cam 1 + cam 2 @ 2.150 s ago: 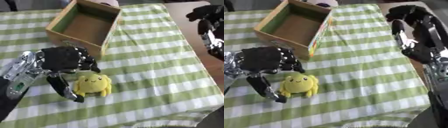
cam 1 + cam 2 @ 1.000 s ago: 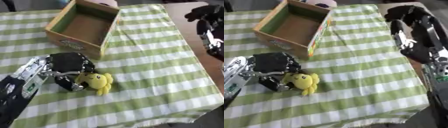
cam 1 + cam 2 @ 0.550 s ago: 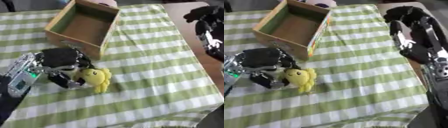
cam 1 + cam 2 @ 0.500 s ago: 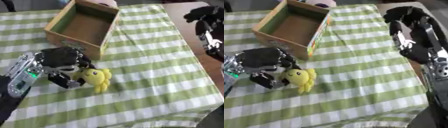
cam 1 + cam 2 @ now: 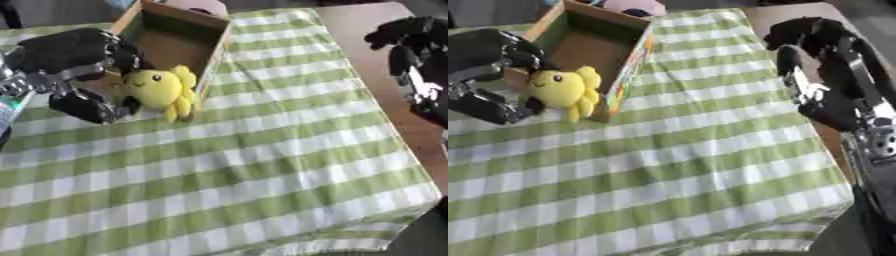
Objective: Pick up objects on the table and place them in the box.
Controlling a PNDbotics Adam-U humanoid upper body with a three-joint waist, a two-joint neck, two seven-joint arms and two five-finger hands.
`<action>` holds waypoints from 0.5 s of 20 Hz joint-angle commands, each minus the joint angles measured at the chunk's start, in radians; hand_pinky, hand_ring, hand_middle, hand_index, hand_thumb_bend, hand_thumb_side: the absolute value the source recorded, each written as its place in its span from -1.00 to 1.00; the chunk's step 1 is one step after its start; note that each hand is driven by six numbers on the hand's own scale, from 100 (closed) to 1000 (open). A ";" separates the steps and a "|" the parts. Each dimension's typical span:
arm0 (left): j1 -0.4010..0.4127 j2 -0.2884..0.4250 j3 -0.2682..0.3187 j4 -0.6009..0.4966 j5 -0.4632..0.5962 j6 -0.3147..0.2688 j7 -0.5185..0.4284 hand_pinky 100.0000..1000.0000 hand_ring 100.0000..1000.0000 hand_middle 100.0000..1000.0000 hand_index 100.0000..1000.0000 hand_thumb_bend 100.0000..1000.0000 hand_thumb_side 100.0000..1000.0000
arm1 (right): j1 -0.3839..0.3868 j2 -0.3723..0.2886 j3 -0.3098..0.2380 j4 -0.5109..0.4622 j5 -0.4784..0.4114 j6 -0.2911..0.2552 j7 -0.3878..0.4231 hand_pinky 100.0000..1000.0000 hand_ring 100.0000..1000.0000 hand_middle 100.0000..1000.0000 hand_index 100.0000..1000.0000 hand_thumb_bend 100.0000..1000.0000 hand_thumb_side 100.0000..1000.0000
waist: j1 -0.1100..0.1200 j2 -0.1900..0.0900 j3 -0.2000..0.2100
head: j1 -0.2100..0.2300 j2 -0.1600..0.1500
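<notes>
— How is the surface point(image 5: 289, 150) laid out?
— A green-checked cloth point(image 5: 710, 165) is spread to its near edge, leaving bare wood along the right side; wide bare room is seen right of the cardboard box point(image 5: 179, 37), which is set at the far left.

— And the hands?
— The left hand point(image 5: 74, 65) is curled round a soft yellow toy point(image 5: 162, 89), held against the box's near corner. The right hand point(image 5: 820, 75) is raised at the right edge, fingers bent, nothing held.

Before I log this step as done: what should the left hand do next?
Probably carry the toy a little further over the box rim, then release. The left hand holds it at the near corner, not yet inside.
</notes>
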 commanded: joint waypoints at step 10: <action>-0.174 -0.061 0.122 0.349 -0.126 0.039 0.101 -0.08 -0.16 -0.13 0.56 -1.00 -0.68 | -0.031 0.008 0.036 -0.009 -0.034 -0.007 0.055 0.50 0.39 0.02 0.45 -1.00 -0.06 | 0.015 -0.010 -0.078 | 0.047 -0.020</action>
